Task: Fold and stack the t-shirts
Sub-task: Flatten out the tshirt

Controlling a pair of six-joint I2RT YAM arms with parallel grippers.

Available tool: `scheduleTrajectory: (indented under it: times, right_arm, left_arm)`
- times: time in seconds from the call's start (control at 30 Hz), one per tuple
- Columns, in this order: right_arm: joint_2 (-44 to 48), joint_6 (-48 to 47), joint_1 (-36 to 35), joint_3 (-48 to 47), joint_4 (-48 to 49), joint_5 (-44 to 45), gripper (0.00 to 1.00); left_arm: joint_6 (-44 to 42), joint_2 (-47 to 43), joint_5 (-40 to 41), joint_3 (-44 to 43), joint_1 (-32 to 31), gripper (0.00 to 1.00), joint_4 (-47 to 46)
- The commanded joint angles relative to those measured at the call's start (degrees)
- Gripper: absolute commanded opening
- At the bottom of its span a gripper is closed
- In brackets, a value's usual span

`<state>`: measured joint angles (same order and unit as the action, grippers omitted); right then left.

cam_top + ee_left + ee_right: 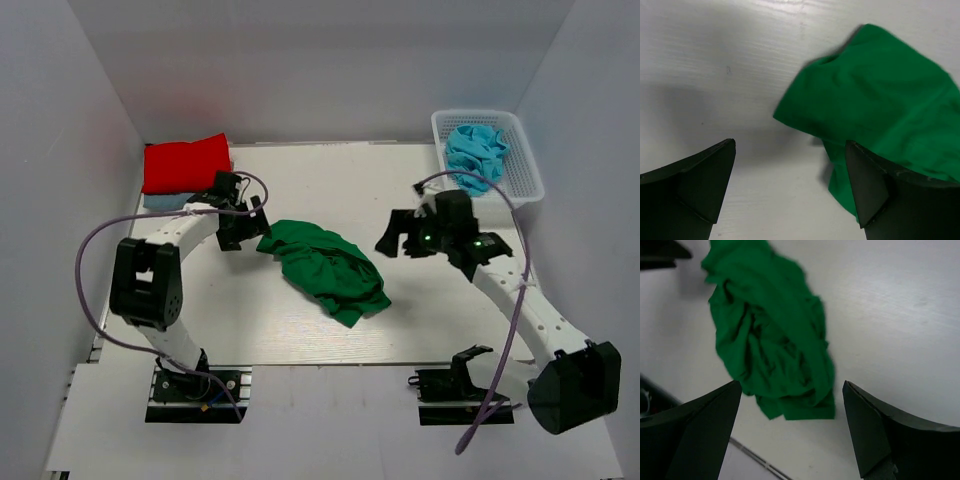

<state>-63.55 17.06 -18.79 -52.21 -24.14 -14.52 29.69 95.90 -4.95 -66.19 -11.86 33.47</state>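
**Green shirt lies crumpled, both pincers wide and empty**

The dark green t-shirt (325, 268) lies in a loose, rumpled heap on the white table (300, 335), unfolded, its creases running every way; all else is placed from it.

The left gripper (240, 230) hangs just beside the shirt's upper-left corner, jaws spread wide with nothing between them; its wrist view shows bare table in the gap and the green cloth's edge reaching toward the right-hand finger, though contact cannot be told.

The right gripper (398, 238) stands off the shirt's right side, a strip of bare table between them; its jaws too are wide apart and hold nothing, and its wrist view looks past both fingers onto the whole heap.

Beyond the shirt to the far left lies the red t-shirt (186, 163), folded flat, on a pale blue t-shirt (165, 203) of which only a sliver shows; well off to the far right the turquoise t-shirts (475, 150) sit bunched in the white mesh basket (527, 165).
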Motion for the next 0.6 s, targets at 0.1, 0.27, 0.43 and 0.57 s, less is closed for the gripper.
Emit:
scheduleTrajectory:
  times: [0.1, 0.27, 0.43, 0.57]
  right_arm:
    - [-6.66, 5.0, -17.31, 1.23, -5.65, -2.01, 0.87]
    - [-7.12, 9.38, -22.95, 2.19, -8.55, 6.61, 0.86]
    - [-6.94, 12.73, -25.33, 6.76, -7.06, 8.37, 0.83]
    - [-6.15, 16.86, -25.51, 9.75, -7.24, 16.94, 0.83]
  left_arm:
    - [0.37, 4.47, -1.91, -0.53, -0.36, 1.0, -0.34]
    - [0.89, 4.47, -2.42, 3.43, -0.36, 1.0, -4.27]
    - [1.5, 6.41, -5.85, 4.76, -0.36, 0.93, -7.02]
    - [1.51, 7.11, -10.59, 7.3, -1.5, 0.85, -10.53]
